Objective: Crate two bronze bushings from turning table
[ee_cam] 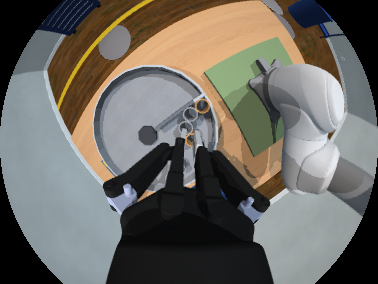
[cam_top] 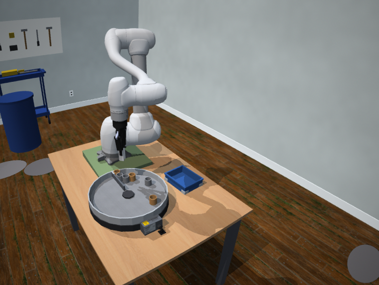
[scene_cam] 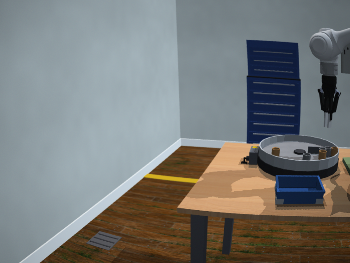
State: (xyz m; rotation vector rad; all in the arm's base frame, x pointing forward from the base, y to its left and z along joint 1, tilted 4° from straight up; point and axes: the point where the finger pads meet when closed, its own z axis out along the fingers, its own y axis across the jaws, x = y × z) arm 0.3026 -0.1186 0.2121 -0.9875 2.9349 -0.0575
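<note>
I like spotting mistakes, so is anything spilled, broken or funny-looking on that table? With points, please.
Nothing stands out. The bronze and gray bushings stand upright inside the turning table [cam_top: 105, 200] [scene_cam: 295, 166] [ee_cam: 125, 100], and the blue crate [cam_top: 183, 186] [scene_cam: 299, 197] sits level beside it. I see no spill or damage.

Wall side: white panel [cam_top: 30, 56] bearing tool shapes; blue cart [cam_top: 22, 77] with yellow item [cam_top: 9, 73] on its top shelf; lidded blue drum [cam_top: 21, 122] near cart; white outlet [cam_top: 70, 93] on wall. Elsewhere: blue drawer cabinet [scene_cam: 273, 109] [ee_cam: 70, 14], horizontal handles; slatted grey grate [scene_cam: 103, 240] on floor; yellow floor stripe [scene_cam: 171, 178] [ee_cam: 90, 46].
</note>
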